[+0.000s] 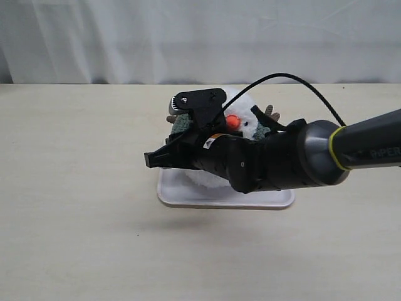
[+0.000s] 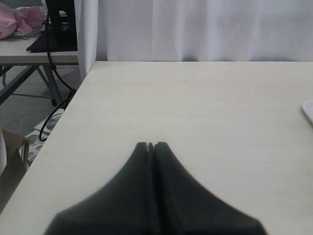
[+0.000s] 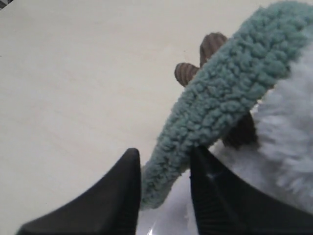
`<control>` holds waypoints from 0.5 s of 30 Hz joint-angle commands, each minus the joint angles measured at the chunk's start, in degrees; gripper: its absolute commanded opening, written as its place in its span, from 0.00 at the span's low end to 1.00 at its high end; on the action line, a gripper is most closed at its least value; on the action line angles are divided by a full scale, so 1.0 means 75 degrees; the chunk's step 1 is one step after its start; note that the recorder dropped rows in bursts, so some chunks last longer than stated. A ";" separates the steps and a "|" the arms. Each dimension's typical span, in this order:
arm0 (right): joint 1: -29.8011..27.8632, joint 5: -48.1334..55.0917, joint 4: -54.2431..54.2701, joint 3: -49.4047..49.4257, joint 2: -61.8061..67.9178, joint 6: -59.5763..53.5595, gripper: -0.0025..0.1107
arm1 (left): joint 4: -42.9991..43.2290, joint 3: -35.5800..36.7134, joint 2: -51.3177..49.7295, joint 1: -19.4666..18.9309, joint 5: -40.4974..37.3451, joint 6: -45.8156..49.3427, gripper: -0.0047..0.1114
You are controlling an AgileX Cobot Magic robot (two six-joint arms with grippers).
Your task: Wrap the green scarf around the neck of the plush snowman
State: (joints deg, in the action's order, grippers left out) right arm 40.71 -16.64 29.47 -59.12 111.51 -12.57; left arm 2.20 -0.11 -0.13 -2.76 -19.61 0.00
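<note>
The green scarf (image 3: 220, 93) lies over the plush snowman (image 1: 246, 108) at neck height and runs down past a brown branch arm (image 3: 211, 44). Its free end hangs off the plush. The snowman sits on a white tray (image 1: 263, 200) mid-table (image 1: 75, 188), mostly hidden by the right arm in the exterior view.

The scarf end sits between the right gripper (image 3: 165, 149) jaws, with a finger against each side. It looks like a pinch, though how firm it is can't be told.

Judged step: grabbing the loose end so it can be led around the neck; the wrap is not done. The next move likely calls for a secure hold, then carrying the end across the neck with slack. A hard tug could drag the snowman or strip the scarf off.

The left gripper (image 2: 151, 145) has its jaws together and holds nothing. It hovers over bare table, well apart from the snowman.
</note>
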 commanded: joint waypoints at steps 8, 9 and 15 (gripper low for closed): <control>0.0002 0.0370 0.0009 -0.0028 -0.0214 -0.0861 0.06 | 0.0004 0.0015 0.0017 0.0034 0.0088 0.0000 0.04; 0.0002 0.0559 0.0009 -0.0028 -0.0373 -0.0994 0.06 | 0.0004 0.0015 0.0017 0.0034 0.0088 0.0000 0.04; -0.0003 0.1227 -0.0101 -0.0172 -0.1311 -0.1867 0.10 | 0.0004 0.0015 0.0017 0.0034 0.0088 0.0000 0.04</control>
State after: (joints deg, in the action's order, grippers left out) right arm 40.71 -10.47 29.54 -59.25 104.09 -23.82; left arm 2.20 -0.11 -0.13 -2.76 -19.61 0.00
